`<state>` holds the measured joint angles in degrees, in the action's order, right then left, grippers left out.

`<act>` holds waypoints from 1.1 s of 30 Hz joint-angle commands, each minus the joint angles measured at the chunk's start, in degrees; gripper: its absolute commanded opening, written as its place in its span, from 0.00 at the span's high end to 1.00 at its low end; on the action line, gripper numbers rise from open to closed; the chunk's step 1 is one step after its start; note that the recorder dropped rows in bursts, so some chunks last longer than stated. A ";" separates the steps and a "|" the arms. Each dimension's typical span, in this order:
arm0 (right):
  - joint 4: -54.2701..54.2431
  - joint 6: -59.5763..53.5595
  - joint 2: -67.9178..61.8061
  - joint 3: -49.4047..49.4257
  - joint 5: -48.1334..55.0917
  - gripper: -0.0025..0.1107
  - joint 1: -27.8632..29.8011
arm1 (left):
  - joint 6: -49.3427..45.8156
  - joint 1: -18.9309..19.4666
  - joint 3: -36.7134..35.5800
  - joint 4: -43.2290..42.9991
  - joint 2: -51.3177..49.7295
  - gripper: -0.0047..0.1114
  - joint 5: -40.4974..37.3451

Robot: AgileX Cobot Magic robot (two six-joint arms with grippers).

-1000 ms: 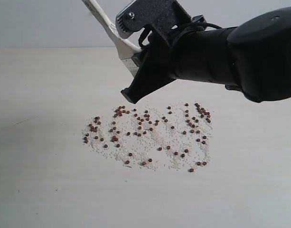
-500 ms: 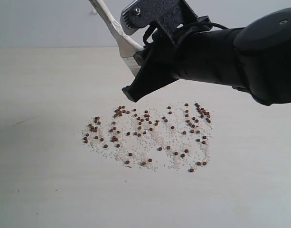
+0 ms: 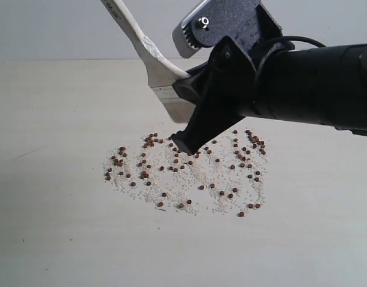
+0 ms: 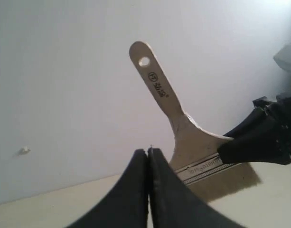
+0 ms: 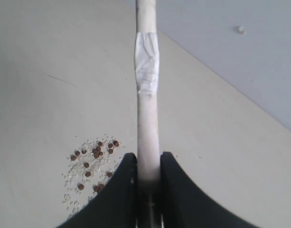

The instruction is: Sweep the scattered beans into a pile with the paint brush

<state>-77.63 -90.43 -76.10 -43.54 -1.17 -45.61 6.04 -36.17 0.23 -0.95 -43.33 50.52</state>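
Beans [image 3: 183,168], tiny, round and reddish-brown, lie by the dozen scattered among whitish crumbs [image 3: 219,207] on the pale beige worktop [image 3: 57,239]. One black left claw [image 4: 148,154] hangs pressed together and empty. One wide, cream-handled paint brush [image 3: 148,49] tilts over the beans' far edge, pinched by the black right claw [image 5: 148,160] before a grey wall [image 3: 51,30].

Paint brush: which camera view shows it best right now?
The left wrist view: the paint brush faces it flat, showing the holed handle end, printed mark and metal band. The exterior view shows handle and band, but the right gripper hides most of the bristles. The right wrist view sees only the handle edge-on between the jaws.
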 commanded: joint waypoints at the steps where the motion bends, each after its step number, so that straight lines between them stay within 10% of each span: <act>1: 0.64 -0.92 1.45 1.40 0.80 0.98 0.23 | 0.75 -0.36 2.50 -1.95 -0.02 0.96 -4.15; 12: 0.64 -0.92 1.45 1.40 0.80 0.98 0.23 | 1.60 2.53 11.97 -4.50 -2.34 0.96 -23.17; 33: 1.72 -1.42 5.02 1.41 16.15 0.98 8.65 | 19.70 23.25 10.28 -38.51 -31.58 0.96 12.75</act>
<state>-76.39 -91.03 -72.29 -42.25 8.63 -40.03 22.68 -16.18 9.96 -33.51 -71.94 57.98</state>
